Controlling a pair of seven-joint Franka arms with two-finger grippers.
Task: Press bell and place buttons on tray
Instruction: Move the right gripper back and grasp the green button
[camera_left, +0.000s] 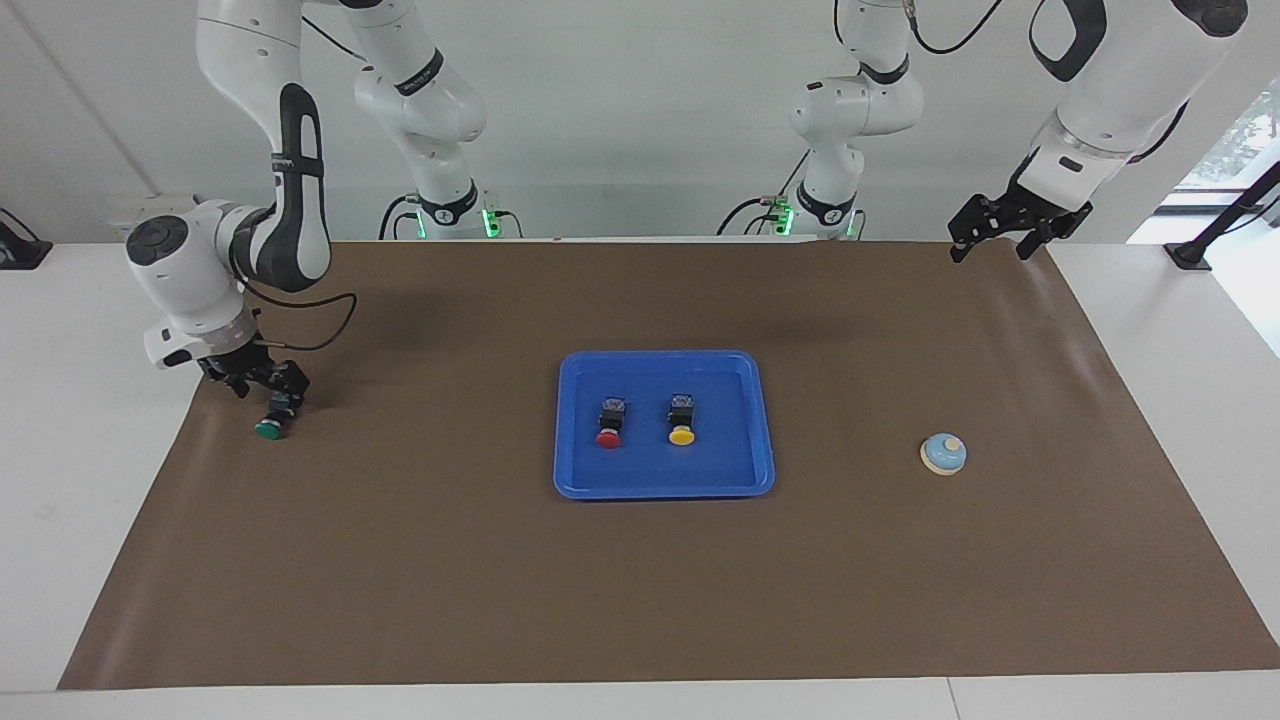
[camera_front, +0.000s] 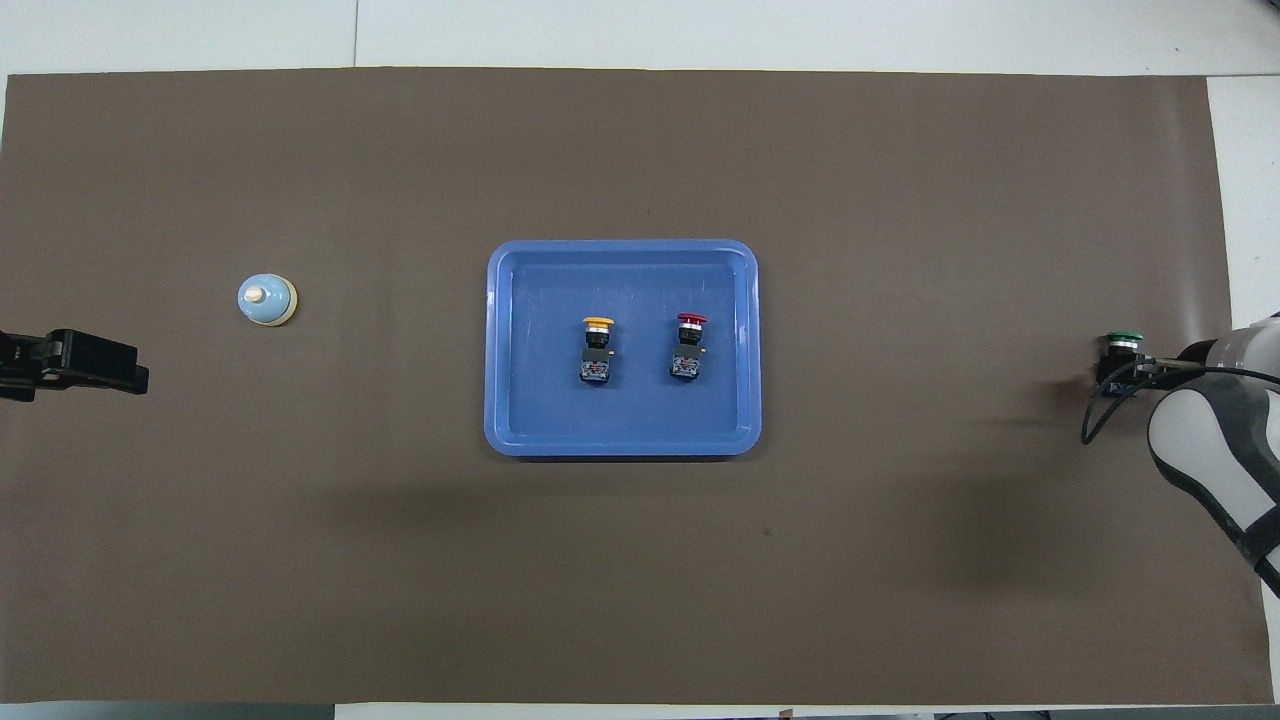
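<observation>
Two buttons, the red button (camera_left: 608, 428) and the yellow button (camera_left: 681, 424), already lie side by side in the blue tray (camera_left: 570, 420) at the middle of the table; the green button (camera_left: 270, 424) lies on the brown mat (camera_left: 640, 600) at the right arm's end, well apart from the tray. The step in hand looks like the pickup of this last button. The right gripper (camera_left: 270, 392) is low over the button's black body, fingers spread wide, and whether they touch it I cannot tell; nothing is lifted. Next it needs to settle around the body, close, lift, and carry it to a bare part of the tray. The left gripper (camera_left: 1000, 232) waits with fingers apart, holding nothing, high over the mat's left end. The bell (camera_left: 943, 453) sits at the left arm's end, untouched
</observation>
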